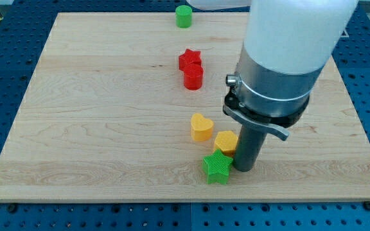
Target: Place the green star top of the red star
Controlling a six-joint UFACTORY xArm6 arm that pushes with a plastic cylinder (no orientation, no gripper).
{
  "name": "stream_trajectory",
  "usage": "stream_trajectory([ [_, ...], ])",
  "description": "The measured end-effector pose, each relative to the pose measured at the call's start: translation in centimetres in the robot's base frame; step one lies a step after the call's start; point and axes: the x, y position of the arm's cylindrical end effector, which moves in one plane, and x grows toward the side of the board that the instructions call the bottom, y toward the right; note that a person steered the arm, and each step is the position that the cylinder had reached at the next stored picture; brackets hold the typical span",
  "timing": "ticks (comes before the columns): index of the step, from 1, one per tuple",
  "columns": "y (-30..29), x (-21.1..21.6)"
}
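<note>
The green star (217,167) lies near the view's bottom, right of centre. The red star (189,59) lies well above it, in the upper middle of the board, touching a red cylinder (193,77) just below it. My tip (243,167) rests on the board right beside the green star's right side, touching or nearly touching it. The rod rises from there into the large grey and white arm body.
A yellow heart (202,126) and a yellow hexagon block (226,141) lie just above the green star, between it and the red star. A green cylinder (184,16) stands at the view's top edge. The wooden board (95,128) sits on a blue perforated table.
</note>
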Motion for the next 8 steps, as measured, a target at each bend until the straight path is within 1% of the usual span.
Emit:
stream_trajectory([
  [1,-2.7,0.0],
  [2,-3.7,-0.1],
  [4,-2.3,4.3],
  [5,-2.9,4.2],
  [7,-10.4,3.8],
  [8,-10.7,1.4],
])
